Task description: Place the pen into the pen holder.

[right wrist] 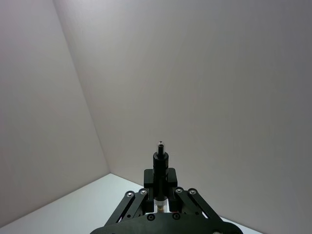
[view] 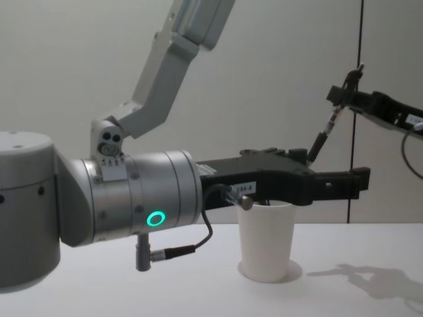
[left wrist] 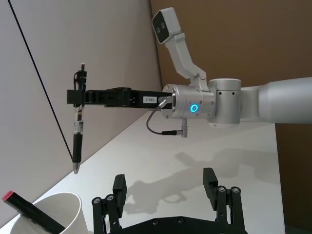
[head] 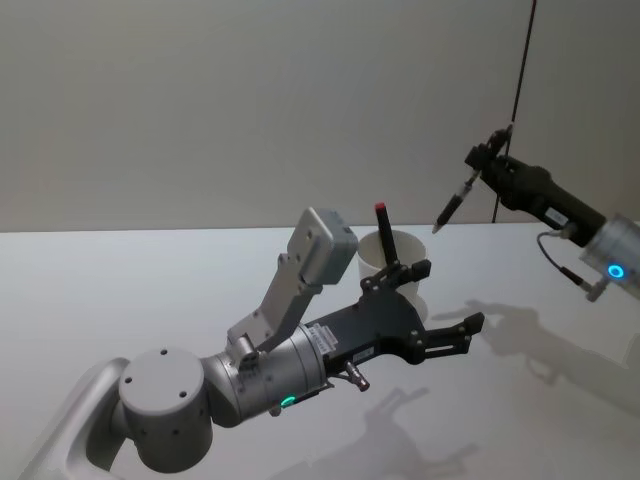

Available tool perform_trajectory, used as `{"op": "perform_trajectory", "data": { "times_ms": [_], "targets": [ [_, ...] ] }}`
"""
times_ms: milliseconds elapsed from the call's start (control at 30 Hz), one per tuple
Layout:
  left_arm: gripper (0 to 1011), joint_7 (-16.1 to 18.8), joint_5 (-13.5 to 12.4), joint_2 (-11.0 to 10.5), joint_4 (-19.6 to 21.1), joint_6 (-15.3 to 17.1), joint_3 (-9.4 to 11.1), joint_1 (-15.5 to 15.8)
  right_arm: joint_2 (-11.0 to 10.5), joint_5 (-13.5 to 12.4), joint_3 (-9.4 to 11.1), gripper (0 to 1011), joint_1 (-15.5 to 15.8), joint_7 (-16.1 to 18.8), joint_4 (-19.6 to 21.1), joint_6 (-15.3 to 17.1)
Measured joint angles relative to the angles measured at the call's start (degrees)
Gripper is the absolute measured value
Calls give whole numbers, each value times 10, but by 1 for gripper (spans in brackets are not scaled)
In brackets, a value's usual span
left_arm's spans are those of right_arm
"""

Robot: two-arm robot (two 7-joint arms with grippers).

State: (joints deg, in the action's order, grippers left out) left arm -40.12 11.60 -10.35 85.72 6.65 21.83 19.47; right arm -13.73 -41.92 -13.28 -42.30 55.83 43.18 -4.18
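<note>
Pen (head: 458, 199) hangs tip-down at upper right of the head view, clamped in the right gripper (head: 482, 155), above and right of the white paper cup (view: 266, 241). Left gripper (head: 448, 300), fingers spread and empty, hovers beside the cup, which holds a red-capped marker (head: 384, 232).

No text legible anywhere. Small white label on the right gripper (left wrist: 78, 97) body, upper middle of left wrist view, has print too small to read. White sticker on the left gripper (head: 440, 305) body, centre of head view and chest view, also unreadable. Pen (left wrist: 78, 127) has a printed band, illegible.
</note>
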Motion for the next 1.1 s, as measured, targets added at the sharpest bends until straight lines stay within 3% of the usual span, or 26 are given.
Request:
{"op": "perform_trajectory", "data": {
  "times_ms": [1100],
  "targets": [
    [1000,0,0,0,0,0,0,0,70,23,-51,144,-140,41,-257,-67]
  ]
}}
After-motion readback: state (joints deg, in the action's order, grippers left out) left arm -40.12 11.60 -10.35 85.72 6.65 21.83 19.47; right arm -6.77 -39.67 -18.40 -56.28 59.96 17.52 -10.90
